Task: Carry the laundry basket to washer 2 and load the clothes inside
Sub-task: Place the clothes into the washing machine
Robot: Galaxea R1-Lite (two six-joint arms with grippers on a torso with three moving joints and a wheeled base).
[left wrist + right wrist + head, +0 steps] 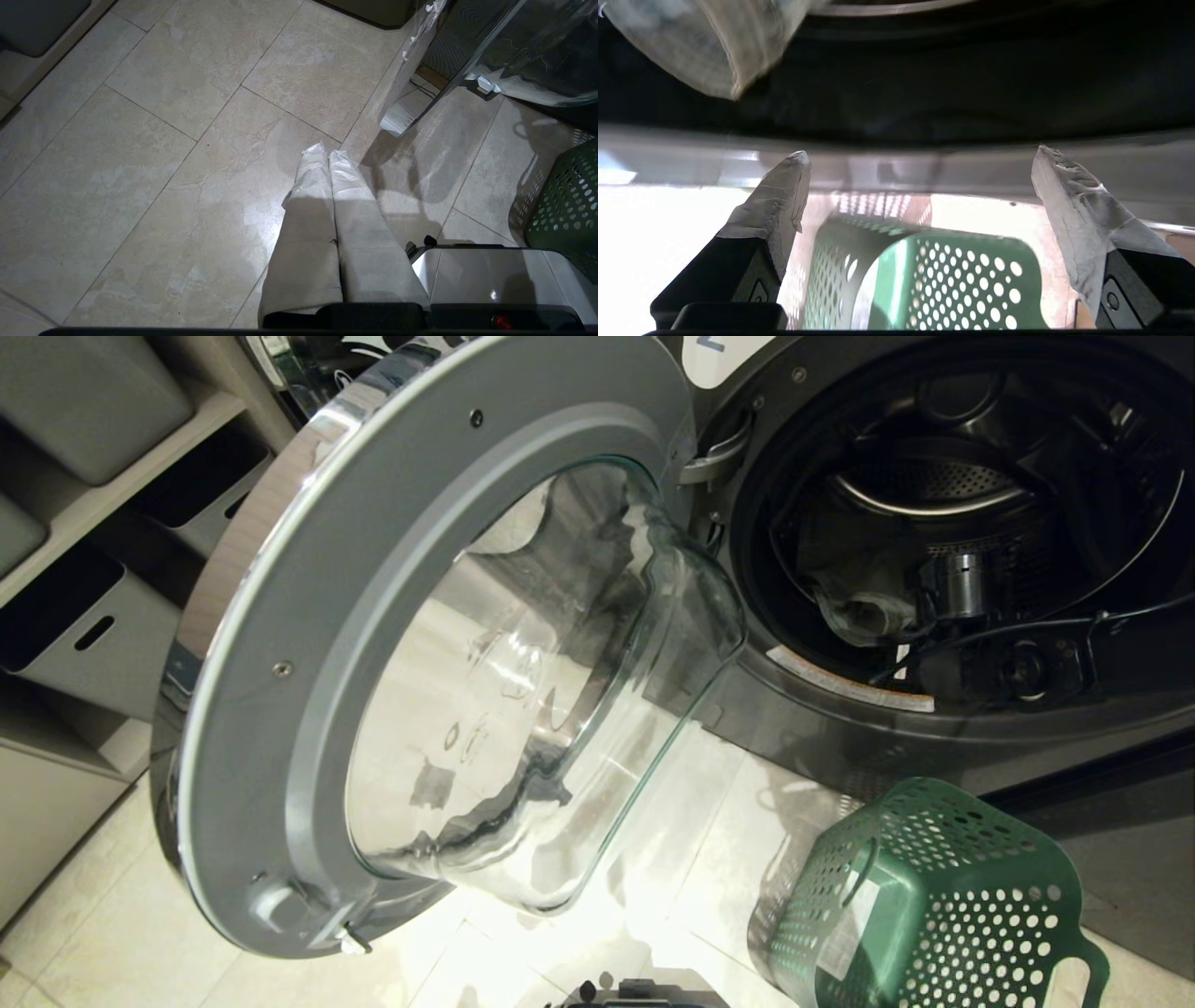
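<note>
Door of washer 2 (392, 644), a chrome-ringed round glass panel, stands swung wide across the left and centre of the head view. We judge it the first hazard: an arm or the base sweeping leftward could strike it.

At upper right, the dark drum opening (943, 523) holds the pale grey-green fabric garment (864, 607), which lies low and near the front lip. We judge that it could slip back out or catch in the seal if the door is shut without pushing it deeper.

At lower right, the dark green perforated plastic laundry basket (934, 905) lies tipped on the pale tiled floor (653, 859) just before the washer, where the base could knock it.

The right gripper (920, 177) has its taped fingers spread wide, holding nothing, above the basket. The left gripper (327, 158) hangs with fingers pressed together over the floor.
</note>
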